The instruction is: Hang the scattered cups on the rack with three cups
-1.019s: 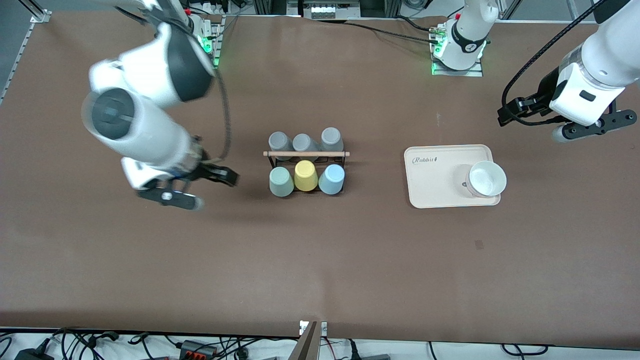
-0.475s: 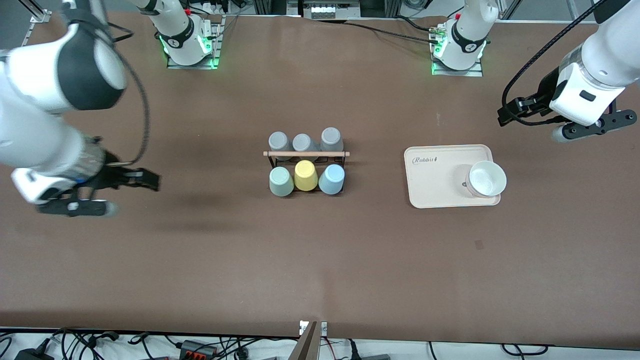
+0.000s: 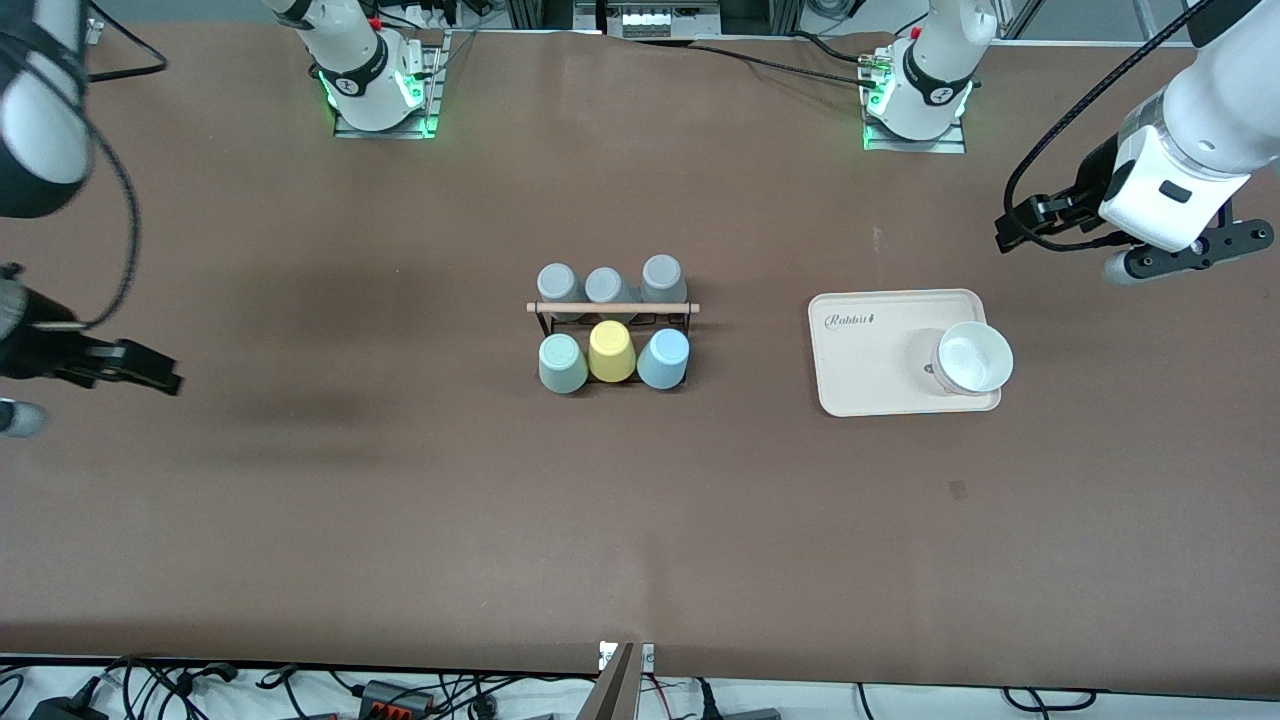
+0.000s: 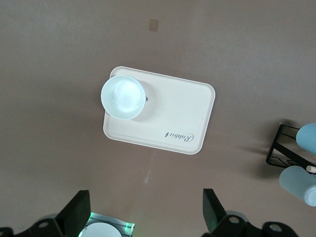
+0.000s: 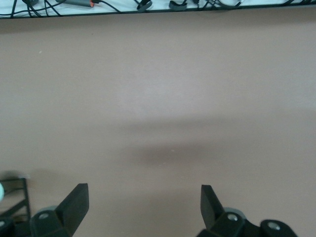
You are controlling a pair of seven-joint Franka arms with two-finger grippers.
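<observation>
Six smooth tapered cups (image 3: 611,325) on wire rack (image 3: 612,310), prob. plastic

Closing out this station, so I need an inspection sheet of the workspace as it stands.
Surface: brown table, a small mark near the tray.
Job's things: mint cup and blue cup sit on the rack beside the yellow cup; three grey cups in the farther row.
Clutter: cream tray holding a white bowl.
Grippers: left gripper and right gripper open, empty.
Cables: bundles along both table edges.
Surroundings: two other robot arms and some equipment along the far table edge.
</observation>
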